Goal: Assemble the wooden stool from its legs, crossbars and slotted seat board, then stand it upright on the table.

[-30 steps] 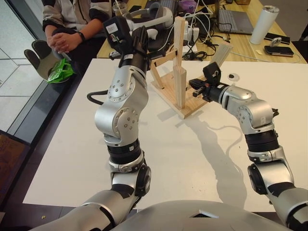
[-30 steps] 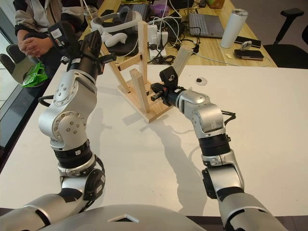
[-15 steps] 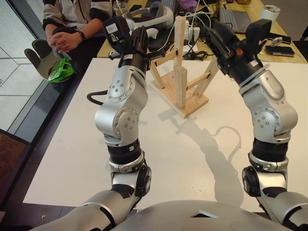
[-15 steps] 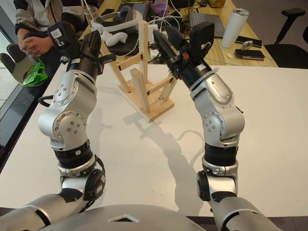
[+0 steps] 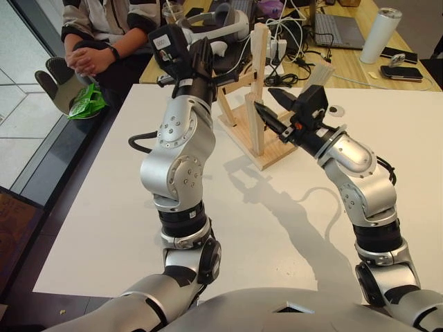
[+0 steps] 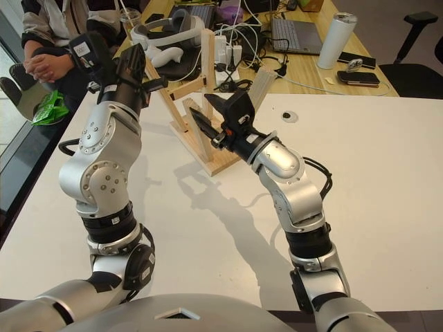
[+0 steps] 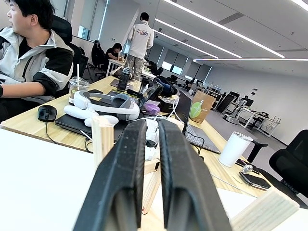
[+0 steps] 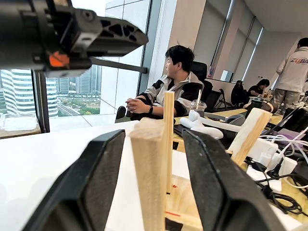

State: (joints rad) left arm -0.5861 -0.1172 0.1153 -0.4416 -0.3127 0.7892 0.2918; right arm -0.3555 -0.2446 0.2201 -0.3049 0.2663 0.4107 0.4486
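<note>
**A:** Where is the stool?

**B:** The half-built pale wooden stool [image 5: 259,62] sits upside down on the white table [image 5: 104,207], toward the far edge. Its flat seat board [image 5: 270,158] lies on the tabletop and the legs stick up from it, 1 straight and others leaning. A short crossbar [image 6: 188,86] runs between 2 of them.

**A:** And the right claw?

**B:** The black 2-fingered right gripper [image 6: 199,104] is level with the legs, partly open. In the right wrist view a square upright leg [image 8: 150,183] stands between the 2 fingers [image 8: 91,187] with a gap on each side. Nothing is pinched.

**A:** The left one?

**B:** The left gripper [image 7: 152,126] is raised at the stool's far left side, just beside a slanted leg [image 6: 171,104]. Its fingers are pressed nearly together, with only a thin slit between them. Whether any wood is nipped low in that slit, I cannot tell.

**A:** Anything else around?

**B:** A ribbed pale wooden piece [image 5: 320,72] stands behind the right gripper near the table's far edge. A small round disc [image 5: 336,109] lies on the table to its right. Beyond the table is a wooden desk [image 5: 346,59] carrying a white headset [image 5: 223,24], a white tumbler [image 5: 379,34] and a dark phone [image 5: 401,71]. A green bag [image 5: 86,102] sits off the table's far left corner.
</note>
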